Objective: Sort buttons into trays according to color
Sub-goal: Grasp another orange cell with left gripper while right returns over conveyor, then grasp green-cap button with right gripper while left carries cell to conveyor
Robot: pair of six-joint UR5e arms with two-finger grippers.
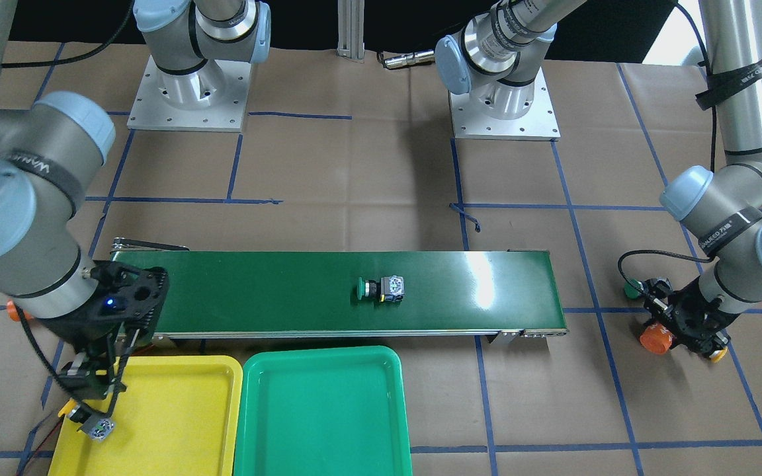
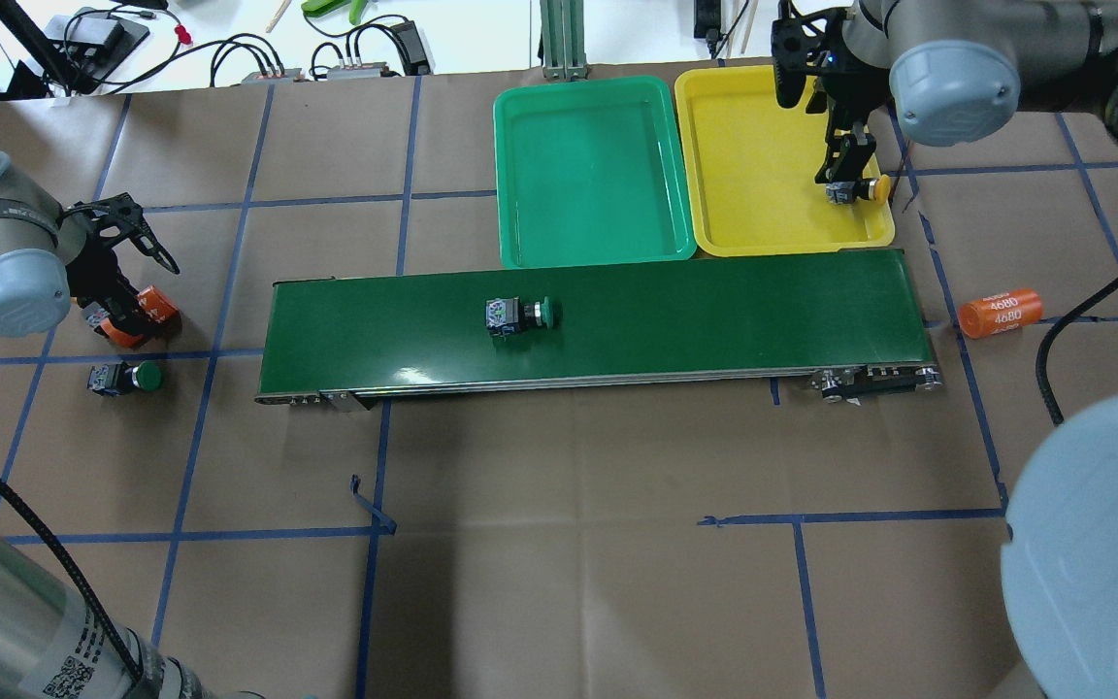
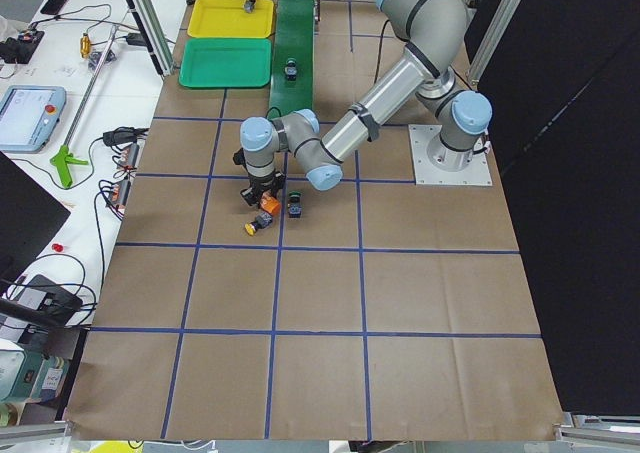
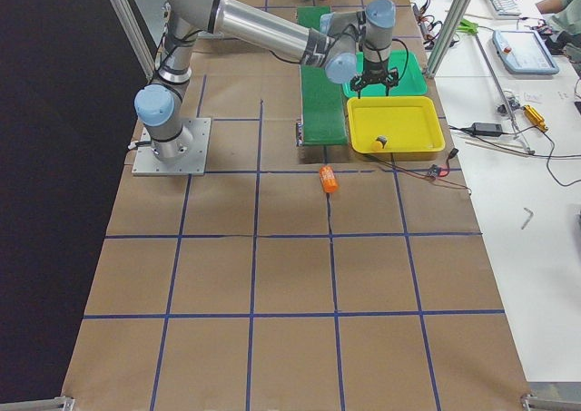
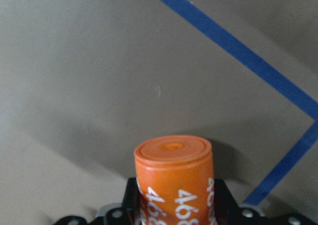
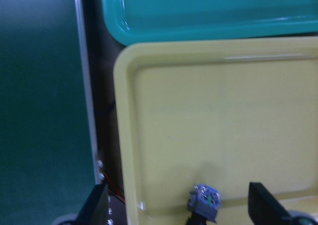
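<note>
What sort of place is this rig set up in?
Probably a robotics lab: paper-covered table gridded with blue tape, a short belt, a side bench strewn with cables.

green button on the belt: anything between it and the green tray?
Nothing visible. The green button lies near the middle of the belt. The green tray sits beside the belt's edge straight across from it, with only bare belt between them. The tray looks empty.
</note>
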